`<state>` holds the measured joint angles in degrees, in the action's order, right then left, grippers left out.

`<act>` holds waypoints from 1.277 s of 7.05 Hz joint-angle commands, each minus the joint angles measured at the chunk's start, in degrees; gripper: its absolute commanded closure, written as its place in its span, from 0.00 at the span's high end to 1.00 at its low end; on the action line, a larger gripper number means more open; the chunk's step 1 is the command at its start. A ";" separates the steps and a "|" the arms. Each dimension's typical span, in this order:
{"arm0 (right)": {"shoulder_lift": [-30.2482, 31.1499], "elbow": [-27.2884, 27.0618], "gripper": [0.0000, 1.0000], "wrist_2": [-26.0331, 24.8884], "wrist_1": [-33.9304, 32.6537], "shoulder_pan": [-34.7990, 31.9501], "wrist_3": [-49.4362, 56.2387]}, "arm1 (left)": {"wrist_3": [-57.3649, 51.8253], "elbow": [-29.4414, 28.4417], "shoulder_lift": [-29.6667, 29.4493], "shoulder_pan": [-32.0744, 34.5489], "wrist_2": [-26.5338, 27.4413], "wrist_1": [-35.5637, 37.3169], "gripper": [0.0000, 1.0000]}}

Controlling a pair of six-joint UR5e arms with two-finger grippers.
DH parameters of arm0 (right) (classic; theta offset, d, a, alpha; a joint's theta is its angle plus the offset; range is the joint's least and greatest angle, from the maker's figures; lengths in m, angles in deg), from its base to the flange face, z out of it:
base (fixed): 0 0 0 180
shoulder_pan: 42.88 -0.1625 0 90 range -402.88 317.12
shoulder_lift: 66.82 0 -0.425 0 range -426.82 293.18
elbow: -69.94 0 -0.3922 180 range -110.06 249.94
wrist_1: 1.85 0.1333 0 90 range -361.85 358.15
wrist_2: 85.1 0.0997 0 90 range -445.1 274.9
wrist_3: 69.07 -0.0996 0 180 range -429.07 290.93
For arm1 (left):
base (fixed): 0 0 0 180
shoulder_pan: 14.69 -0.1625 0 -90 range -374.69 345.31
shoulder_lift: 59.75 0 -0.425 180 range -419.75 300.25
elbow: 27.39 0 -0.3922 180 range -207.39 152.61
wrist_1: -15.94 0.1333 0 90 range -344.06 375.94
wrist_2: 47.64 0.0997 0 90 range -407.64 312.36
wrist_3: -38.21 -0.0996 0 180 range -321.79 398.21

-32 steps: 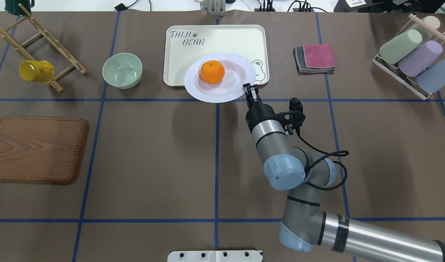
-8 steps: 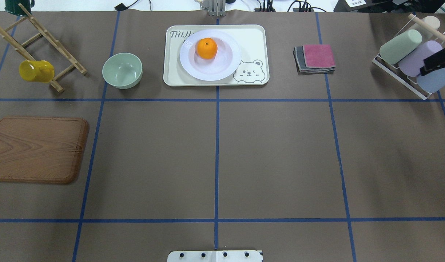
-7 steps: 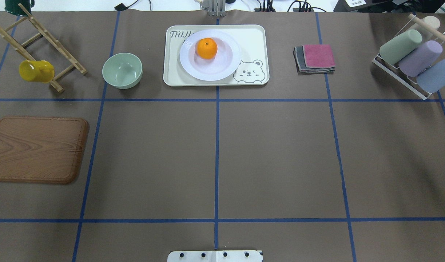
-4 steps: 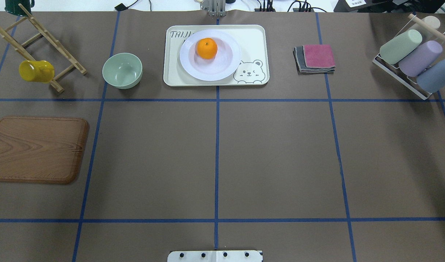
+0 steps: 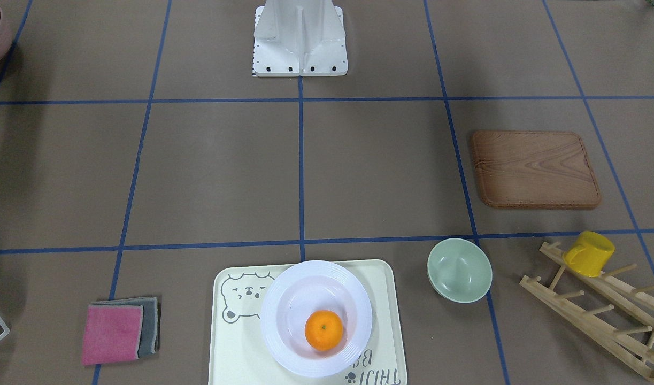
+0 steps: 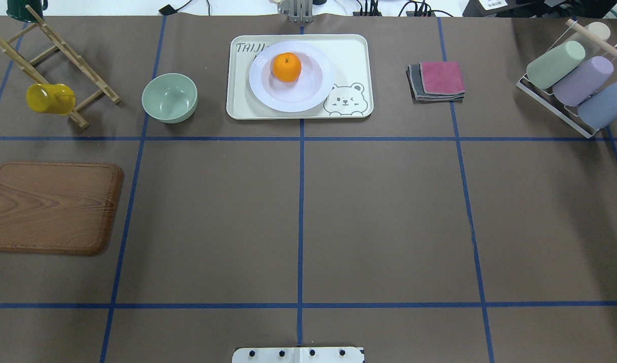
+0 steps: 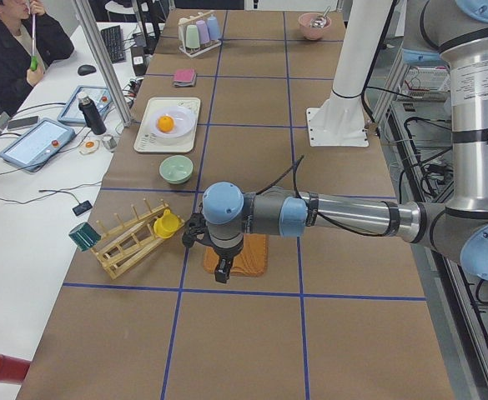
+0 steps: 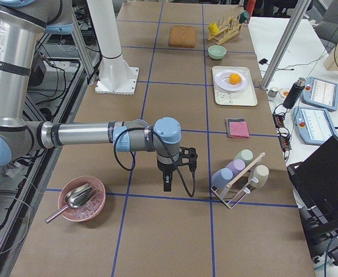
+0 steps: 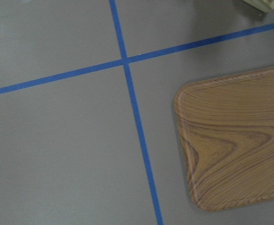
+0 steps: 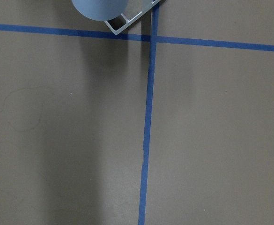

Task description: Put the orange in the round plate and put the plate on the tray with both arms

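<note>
The orange (image 6: 287,67) lies in the white round plate (image 6: 293,98), toward its far side. The plate rests flat on the cream bear tray (image 6: 348,55) at the table's far middle. Neither arm appears in the overhead or front views. My left gripper (image 7: 222,271) shows only in the exterior left view, pointing down over the wooden board's end, far from the tray. Only the exterior right view catches my right gripper (image 8: 167,186), hanging near the cup rack. I cannot tell whether either is open or shut. No fingers appear in the wrist views.
A pale-green bowl (image 6: 169,97) stands left of the tray. A wooden board (image 6: 51,206), a peg rack with a yellow mug (image 6: 50,98), folded cloths (image 6: 437,80) and a cup rack (image 6: 570,75) lie around. A pink bowl with a scoop (image 8: 81,199) sits at the right end. A person (image 7: 14,46) sits beside the table.
4.5 s ago my right gripper held the plate's rim at the tray's front edge. The plate now lies fully on the tray, and the right arm has left the overhead view rightward.
</note>
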<state>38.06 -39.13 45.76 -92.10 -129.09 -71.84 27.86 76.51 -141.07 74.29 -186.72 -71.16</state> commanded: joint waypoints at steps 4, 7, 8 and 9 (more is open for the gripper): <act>-0.21 0.17 1.00 0.36 -0.02 -0.01 -0.04 | -0.28 0.43 3.71 0.23 3.29 -0.09 0.99; 0.05 0.09 1.00 4.22 -0.02 -0.01 -0.04 | -0.28 0.69 3.80 0.31 4.68 -0.09 0.99; -0.03 0.26 1.00 4.23 -0.02 -0.01 0.04 | -0.28 0.78 3.80 0.31 5.48 -0.09 0.99; -0.03 0.26 1.00 4.23 -0.02 -0.01 0.04 | -0.28 0.78 3.98 0.31 5.49 -0.09 0.99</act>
<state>38.03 -38.92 49.74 -92.12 -129.11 -71.83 27.58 77.24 -137.21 74.60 -181.63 -71.25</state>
